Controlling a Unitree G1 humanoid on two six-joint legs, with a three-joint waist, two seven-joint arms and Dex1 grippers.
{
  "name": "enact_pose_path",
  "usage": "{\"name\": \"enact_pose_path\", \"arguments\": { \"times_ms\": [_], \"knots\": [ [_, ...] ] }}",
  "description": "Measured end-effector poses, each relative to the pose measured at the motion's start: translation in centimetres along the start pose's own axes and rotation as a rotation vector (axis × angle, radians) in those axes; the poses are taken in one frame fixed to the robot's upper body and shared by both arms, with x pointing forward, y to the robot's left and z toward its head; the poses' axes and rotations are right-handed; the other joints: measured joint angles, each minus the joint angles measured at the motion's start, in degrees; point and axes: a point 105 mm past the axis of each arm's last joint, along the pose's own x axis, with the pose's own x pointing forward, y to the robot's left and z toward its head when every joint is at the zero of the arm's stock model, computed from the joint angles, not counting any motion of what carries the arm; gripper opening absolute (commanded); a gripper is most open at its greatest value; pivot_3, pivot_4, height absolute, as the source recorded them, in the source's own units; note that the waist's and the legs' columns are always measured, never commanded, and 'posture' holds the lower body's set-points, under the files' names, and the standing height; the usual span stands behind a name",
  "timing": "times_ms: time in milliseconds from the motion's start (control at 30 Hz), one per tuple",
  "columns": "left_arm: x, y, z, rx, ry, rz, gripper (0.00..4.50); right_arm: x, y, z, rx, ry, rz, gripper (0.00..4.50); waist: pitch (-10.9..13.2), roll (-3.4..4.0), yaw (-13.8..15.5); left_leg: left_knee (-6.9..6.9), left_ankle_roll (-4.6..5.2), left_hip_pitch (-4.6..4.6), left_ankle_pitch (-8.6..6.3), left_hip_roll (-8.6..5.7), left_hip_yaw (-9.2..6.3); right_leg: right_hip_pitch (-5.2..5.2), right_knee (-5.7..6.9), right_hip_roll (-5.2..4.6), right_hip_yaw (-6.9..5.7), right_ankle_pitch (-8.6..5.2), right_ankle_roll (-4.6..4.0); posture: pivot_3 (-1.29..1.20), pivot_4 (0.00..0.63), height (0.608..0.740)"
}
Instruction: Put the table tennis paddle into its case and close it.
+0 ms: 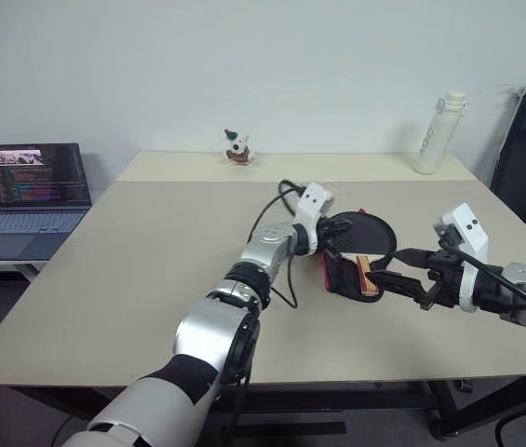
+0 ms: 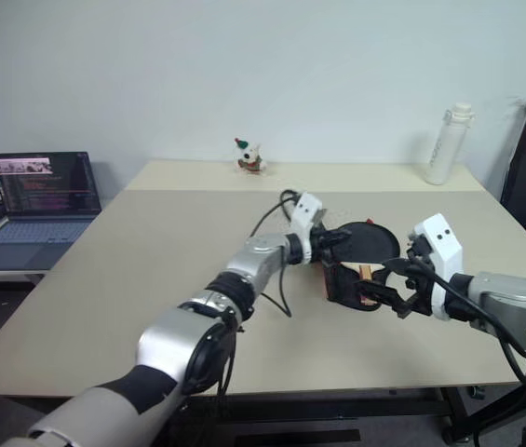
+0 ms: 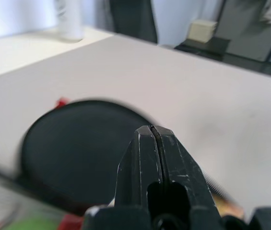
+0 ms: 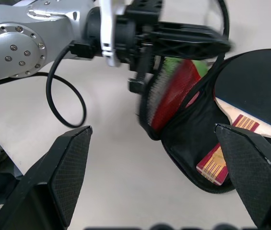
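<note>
Beige counter [image 1: 132, 279] fills the middle of the head views, with a laptop [image 1: 34, 191] at the far left, a small figurine [image 1: 237, 147] at the far edge and a white bottle [image 1: 440, 133] at the upper right. Right of centre lies the case [image 4: 193, 139], unzipped and gaping. The table tennis paddle [image 4: 255, 91] is seen partly inserted: its wooden handle rests in the lower part of the pouch, while the black round face is exposed at the open mouth. The left tool [image 3: 153, 143] is held with fingers pressed together, empty, above the paddle face. The right tool [image 1: 395, 279] is spread wide just beside the case, gripping nothing. Insertion is judged largely done; seating the blade fully, folding the flap over and running the zip are judged outstanding.
</note>
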Motion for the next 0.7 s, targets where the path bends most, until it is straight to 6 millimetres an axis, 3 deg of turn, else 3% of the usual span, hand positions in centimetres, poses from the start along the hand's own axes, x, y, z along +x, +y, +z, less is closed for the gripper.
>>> {"name": "enact_pose_path", "arguments": {
  "times_ms": [433, 600, 700],
  "knots": [
    [2.4, -2.7, 2.0, 0.004, -0.059, -0.034, 0.03, -1.0, -0.4, -0.1, 0.004, -0.01, -0.053, 4.5, 0.0, 0.0, -0.3, -0.01, 0.0, 0.02, 0.0, 0.0, 0.04, -0.02, 0.01, 0.01, 0.04, 0.0, 0.0, 0.0, 0.15, 0.74],
    [2.5, -2.1, 6.6, 0.029, -0.185, 0.016, 0.03, -1.3, -0.6, 0.0, -0.001, -0.01, -0.077, 4.5, 0.0, 0.0, -0.3, -0.02, 0.0, 0.01, 0.0, 0.0, 0.05, -0.01, -0.02, 0.01, 0.04, 0.0, 0.01, 0.0, 0.15, 0.74],
    [2.0, -1.5, 7.7, 0.022, -0.236, 0.025, 0.03, -1.3, -0.6, 0.0, 0.001, -0.01, -0.075, 4.5, 0.0, 0.01, -0.3, -0.03, 0.0, 0.05, 0.0, 0.01, 0.07, -0.01, 0.01, 0.02, 0.06, 0.0, 0.01, 0.0, 0.15, 0.74]
  ]
}}
